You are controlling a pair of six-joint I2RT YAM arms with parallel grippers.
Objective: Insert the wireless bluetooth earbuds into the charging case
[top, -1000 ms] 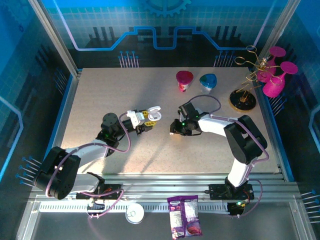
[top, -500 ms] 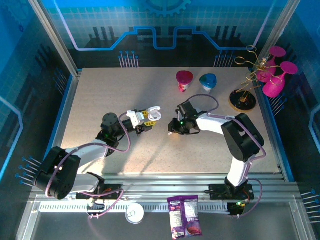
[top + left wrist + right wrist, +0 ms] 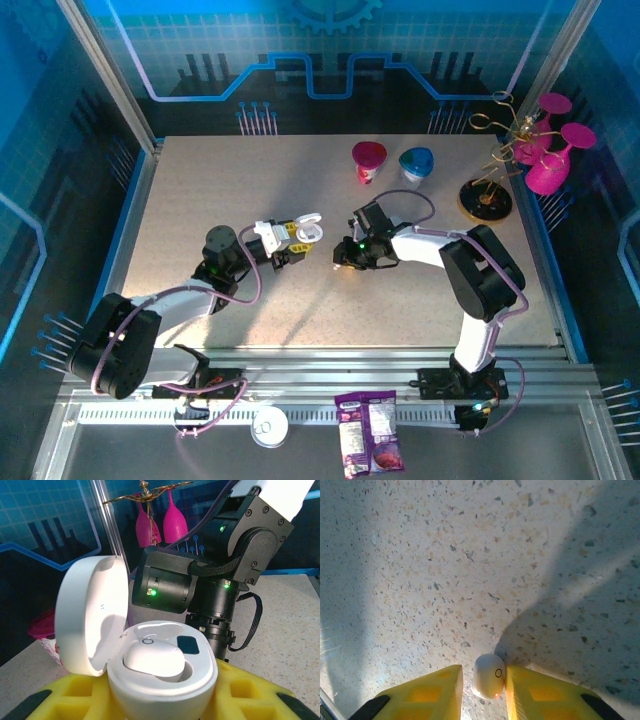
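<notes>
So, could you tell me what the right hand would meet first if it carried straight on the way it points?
Most likely the table: the right hand, part open around an earbud, points down at bare speckled surface ahead. The fingertips would touch first; the gap is hard to judge.

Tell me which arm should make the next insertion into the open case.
Right. The right end effector is part open around an earbud, close beside the open charging case. The left end effector is busy gripping that case, which has one seated earbud and a dark opening beside it.
</notes>
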